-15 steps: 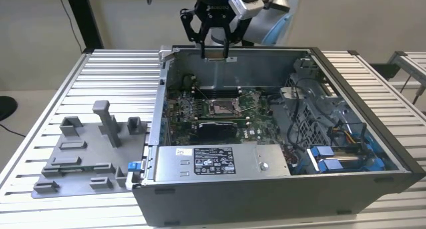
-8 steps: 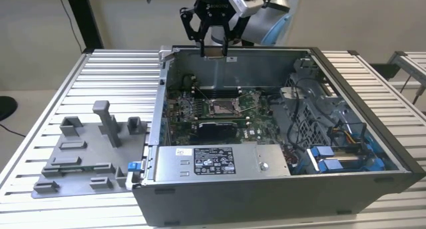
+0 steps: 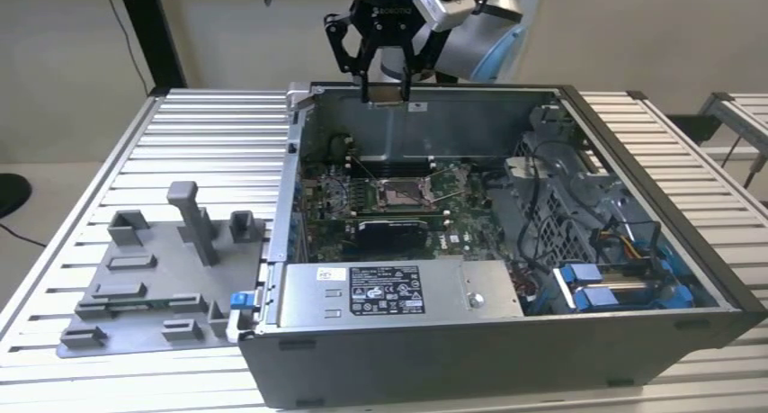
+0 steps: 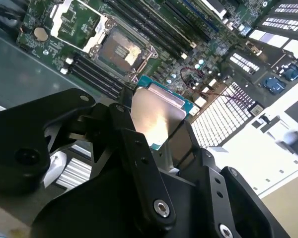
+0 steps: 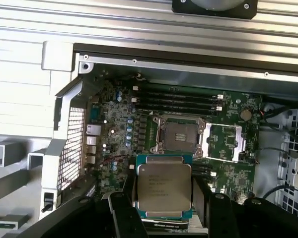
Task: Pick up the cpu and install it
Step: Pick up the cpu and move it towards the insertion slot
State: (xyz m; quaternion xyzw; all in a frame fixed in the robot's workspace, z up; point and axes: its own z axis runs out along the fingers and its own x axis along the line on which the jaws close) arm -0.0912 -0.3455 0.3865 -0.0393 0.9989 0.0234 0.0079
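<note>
jaws: clamped on cpu (image 5: 164,186) edges | we hold it flat, metal top up, above case (image 3: 480,363) | why: we judge, to match open socket (image 5: 180,135)

Cpu (image 5: 163,191) in gripper (image 3: 384,91), above computer case (image 3: 480,359)

I work in a lab. An open computer case (image 3: 480,368) sits on a slatted aluminium table (image 3: 216,134) beside a grey jig (image 3: 132,287).

Exterior view overlooks case (image 3: 480,363), both wrist views close above socket (image 5: 181,136)
</note>
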